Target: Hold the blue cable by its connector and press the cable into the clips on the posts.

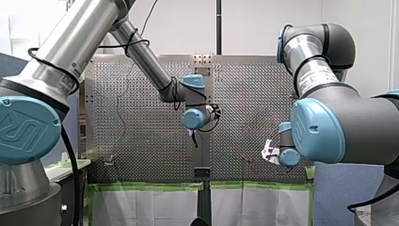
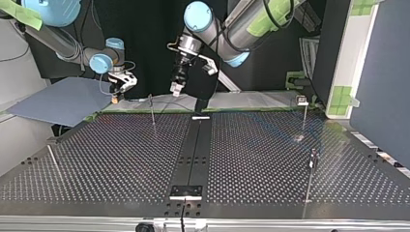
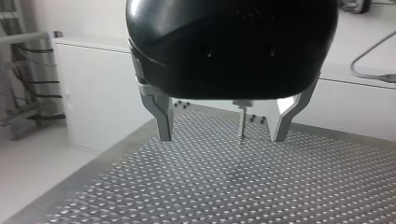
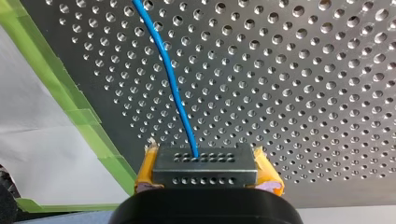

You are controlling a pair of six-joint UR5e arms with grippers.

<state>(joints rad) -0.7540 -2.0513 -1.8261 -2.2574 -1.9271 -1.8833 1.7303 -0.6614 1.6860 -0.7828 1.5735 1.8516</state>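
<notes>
Right wrist view shows my right gripper (image 4: 205, 173) clamped on the dark connector (image 4: 205, 163), its yellow pads (image 4: 145, 172) pressed against both ends of the block. The blue cable (image 4: 170, 79) leaves the connector's face and runs ahead over the perforated counter (image 4: 303, 93), near the green tape (image 4: 60, 93) along the counter's edge. In the left wrist view, my left gripper (image 3: 222, 135) hangs above the counter with its metal fingers (image 3: 163, 121) apart and nothing between them; a post (image 3: 241, 121) stands ahead, framed in the gap. From the top view, both grippers sit at the counter's far edge, my right gripper at that view's left and my left gripper just beside the nearest post (image 2: 152, 110), with two more posts (image 2: 304, 113) (image 2: 312, 166) well apart at the view's right. I cannot trace the cable's run beyond the wrist picture, so I judge no clip to be filled yet. The risks I see: the cable is thin and loose, so it may slide past a clip's mouth if I bring it in at a slant; pulling it taut toward the far posts could twist the connector in the pads or drag it out; slack may catch on a post it should pass; and my open left gripper is close enough to its post that a careless move could knock or bend it.
</notes>
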